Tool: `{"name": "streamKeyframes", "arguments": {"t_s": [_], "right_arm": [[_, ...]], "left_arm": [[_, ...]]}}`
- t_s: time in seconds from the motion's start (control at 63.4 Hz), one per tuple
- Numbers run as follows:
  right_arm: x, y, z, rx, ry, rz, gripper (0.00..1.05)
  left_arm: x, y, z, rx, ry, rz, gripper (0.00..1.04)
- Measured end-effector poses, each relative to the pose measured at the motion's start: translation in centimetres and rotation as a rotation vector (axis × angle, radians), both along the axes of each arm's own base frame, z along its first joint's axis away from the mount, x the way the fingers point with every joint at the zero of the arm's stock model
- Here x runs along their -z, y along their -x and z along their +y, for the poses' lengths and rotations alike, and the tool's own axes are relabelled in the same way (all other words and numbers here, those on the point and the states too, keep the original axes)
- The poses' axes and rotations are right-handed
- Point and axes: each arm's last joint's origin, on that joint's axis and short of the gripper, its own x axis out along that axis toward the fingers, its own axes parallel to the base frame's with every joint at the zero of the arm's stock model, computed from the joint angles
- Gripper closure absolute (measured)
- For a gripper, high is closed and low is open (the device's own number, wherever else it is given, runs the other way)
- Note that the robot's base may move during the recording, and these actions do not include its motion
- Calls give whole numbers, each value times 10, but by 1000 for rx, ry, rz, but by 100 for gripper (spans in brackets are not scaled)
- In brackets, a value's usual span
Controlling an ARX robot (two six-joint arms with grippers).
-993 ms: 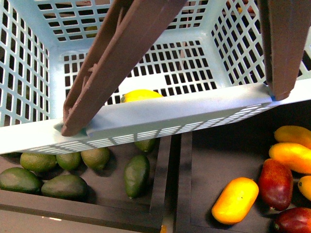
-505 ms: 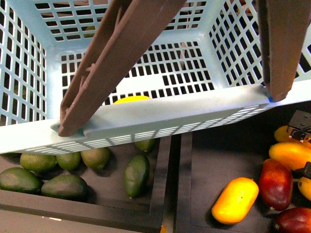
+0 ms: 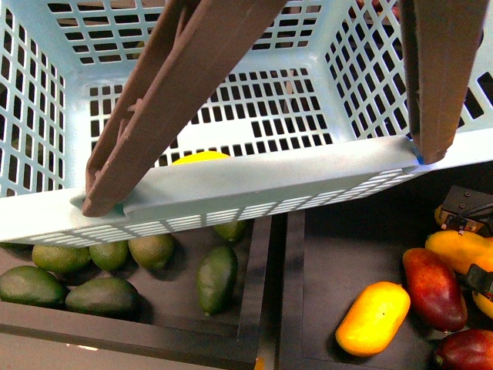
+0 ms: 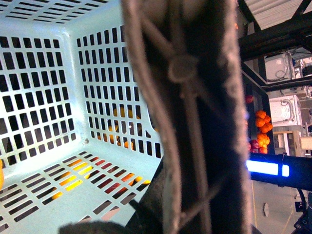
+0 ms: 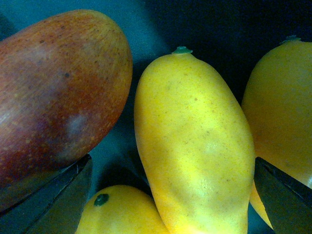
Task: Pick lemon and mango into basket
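We are looking past the basket (image 3: 231,193), which is hanging high and tilted across the upper front view, with its brown handles (image 3: 166,100) crossing in front of us. The left wrist view is showing one handle very close, but we cannot tell whether the left gripper is closed on it. Below, the dark tray (image 3: 339,247) is carrying red and yellow mangoes, well apart from the avocados (image 3: 216,277). The mango (image 5: 195,141) we are going for is lying between a red mango (image 5: 58,92) and a yellow neighbour (image 5: 287,112), close to both. The lemon (image 3: 202,157) is already lying in the basket, just showing over the near rim. The right gripper (image 3: 471,245) is hanging over the mango, spread wide and holding nothing, with its fingers (image 5: 46,200) straddling the fruit across its narrow width. To grasp well, we judge we should be lowering straight down so each finger slips into the gap beside the mango without pressing on the red one. We should be closing around its middle rather than its tapering end, and squeezing gently, since the smooth skin is likely to slip.
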Motion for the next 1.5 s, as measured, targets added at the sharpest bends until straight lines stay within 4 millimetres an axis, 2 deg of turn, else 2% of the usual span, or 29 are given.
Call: {"name": "streamKeyframes", "arguments": {"t_s": [0.363,0.505,0.568,0.757,0.914,1.056,1.135,1.23,1.387,1.498], "right_arm": [[7,-11,-2,40,-1,0,9],[10,-11,1,37,-4,9,36],[10,-10,1,40,-5,9,42],[8,-7,-2,67,-21,-4,45],[-2,0,-10,118,-60,-33,45],[-28,4,-21,181,-117,-110,46],[-64,6,-29,244,-198,-223,46],[-93,10,-31,281,-277,-313,46],[-142,20,-26,317,-419,-458,46],[-182,31,-15,326,-541,-570,46]], "left_arm": [[0,0,0,3,1,1,100],[0,0,0,0,0,0,100],[0,0,0,0,0,0,100],[0,0,0,1,0,0,100],[0,0,0,1,1,1,100],[0,0,0,0,0,0,100],[0,0,0,0,0,0,100],[0,0,0,1,0,0,100],[0,0,0,1,1,1,100],[0,0,0,1,1,1,100]]}}
